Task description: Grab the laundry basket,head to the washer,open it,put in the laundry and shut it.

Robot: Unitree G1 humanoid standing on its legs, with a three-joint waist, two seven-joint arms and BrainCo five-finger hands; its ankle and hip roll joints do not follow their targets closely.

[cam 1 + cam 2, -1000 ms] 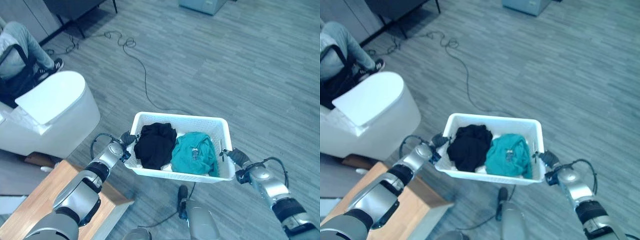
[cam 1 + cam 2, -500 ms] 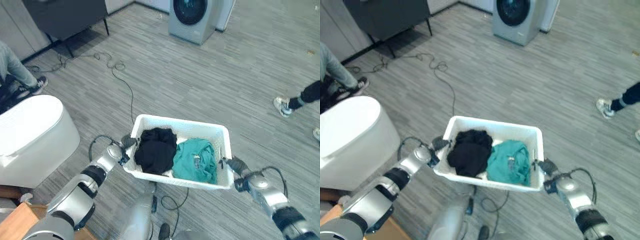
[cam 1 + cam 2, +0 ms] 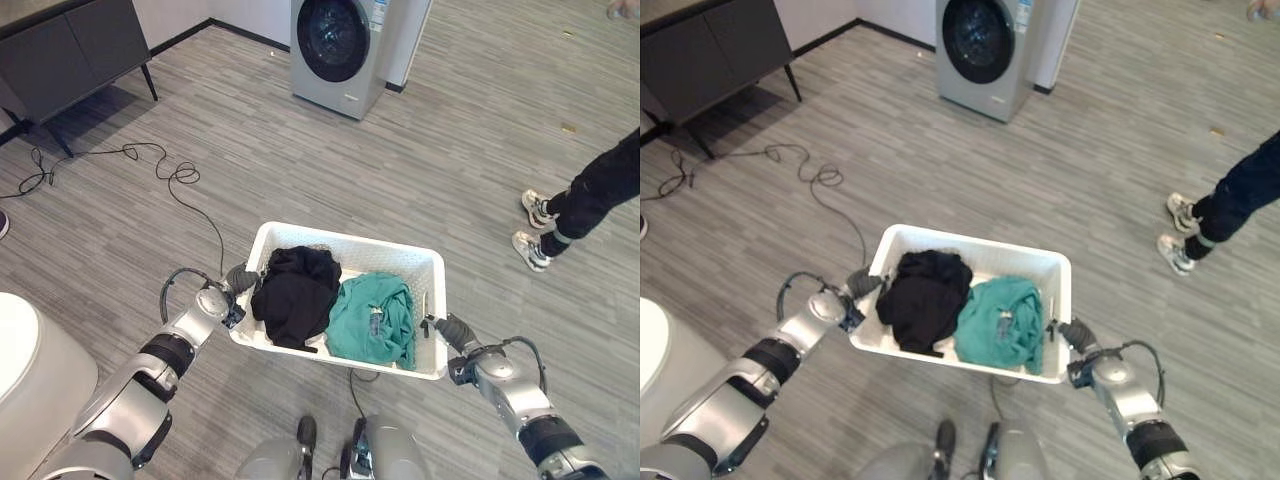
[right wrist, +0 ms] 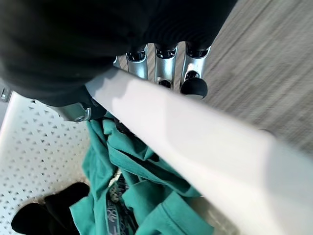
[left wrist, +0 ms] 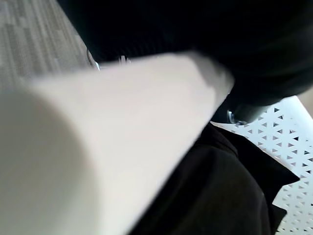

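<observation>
While the grey wood-plank floor (image 3: 470,150) takes up most of the head views, a silver front-loading washing machine with a dark round door (image 3: 338,45) stands at the far end of it, door closed, well apart from the robot. A dark cabinet on thin black legs (image 3: 70,50) stands at the far left, with a black cable looped on the floor (image 3: 170,175) near it. A rounded white object (image 3: 30,390) shows at the near left edge. A person's legs in dark trousers and pale shoes (image 3: 560,215) stand on the floor at the right.

Nearer the robot, the white perforated plastic laundry basket (image 3: 345,250) is held up off the floor between the two hands, roughly level. Inside it, a crumpled black garment (image 3: 293,295) lies in the left half and a crumpled teal garment (image 3: 372,318) in the right half; the two touch in the middle.

The left hand (image 3: 236,284) is at the basket's left short rim. In its wrist view the white rim bar crosses close in front and the fingers are hidden, so their state cannot be told.

The right hand (image 3: 452,331) is at the right short rim. In its wrist view the silver fingers (image 4: 161,63) curl over the rim on the outside with the thumb on the inside by the teal garment, clamping the rim.
</observation>
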